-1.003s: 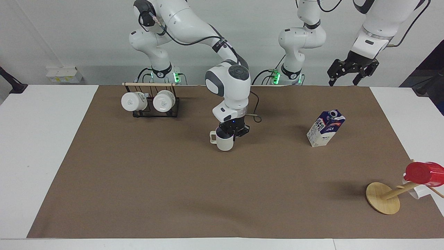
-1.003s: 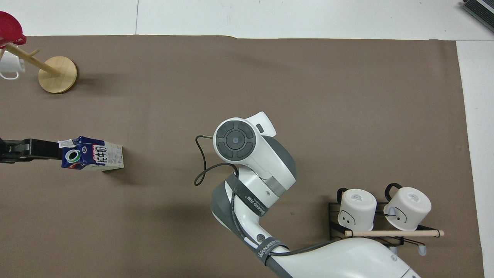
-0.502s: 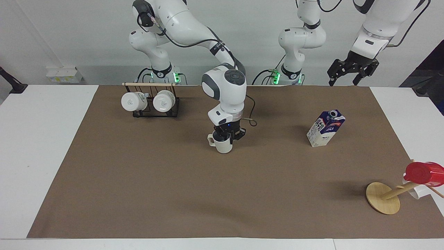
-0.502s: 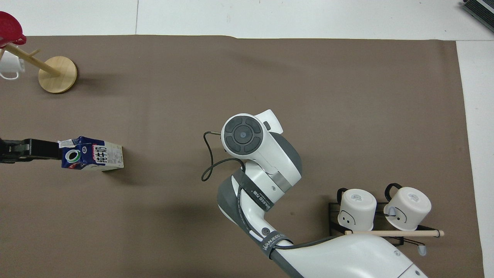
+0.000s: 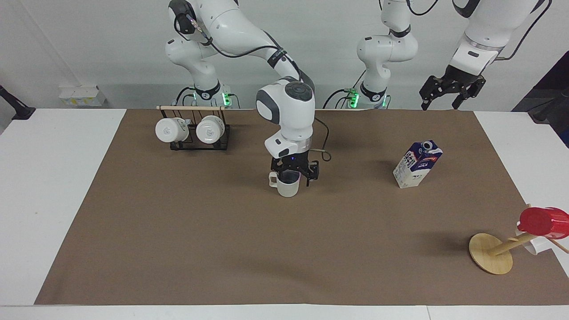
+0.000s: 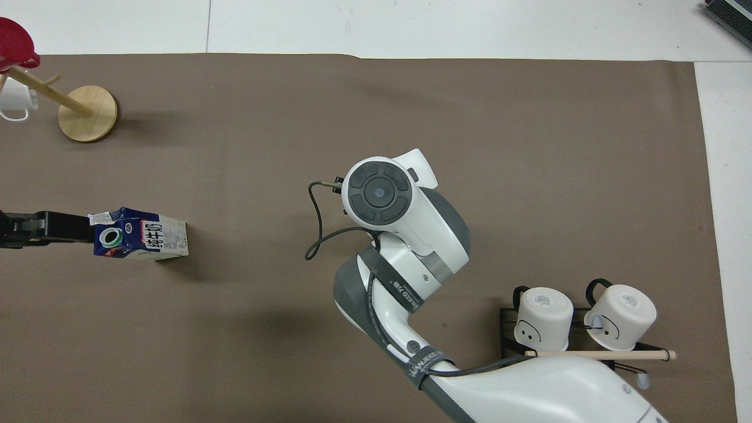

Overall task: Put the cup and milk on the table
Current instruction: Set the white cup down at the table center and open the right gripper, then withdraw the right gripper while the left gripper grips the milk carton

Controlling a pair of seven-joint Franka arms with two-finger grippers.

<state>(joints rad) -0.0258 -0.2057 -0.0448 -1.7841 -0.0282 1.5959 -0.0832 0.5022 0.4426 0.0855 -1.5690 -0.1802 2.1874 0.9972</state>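
The cup point(image 5: 288, 186) is seen standing upright on the brown mat of the surface point(image 5: 178, 231), near the middle, with its small handle turned toward the right arm's end. The right end effector point(image 5: 293, 171) is placed directly over the cup's rim, its fingers spread apart to either side, so the cup appears to be let go and not gripped. In the overhead view the cup is hidden under the right arm's wrist.

The milk point(image 5: 417, 164) is found well apart from the cup, toward the left arm's end of the surface, standing on its base on the mat. The left end effector point(image 5: 451, 93) is held in the air beside and above the milk, fingers spread, holding nothing; this arm is judged to be waiting.

Only the cup is judged to be set down already. What seems left is for the right arm to be lifted clear of the cup and for the left arm to grasp the milk.
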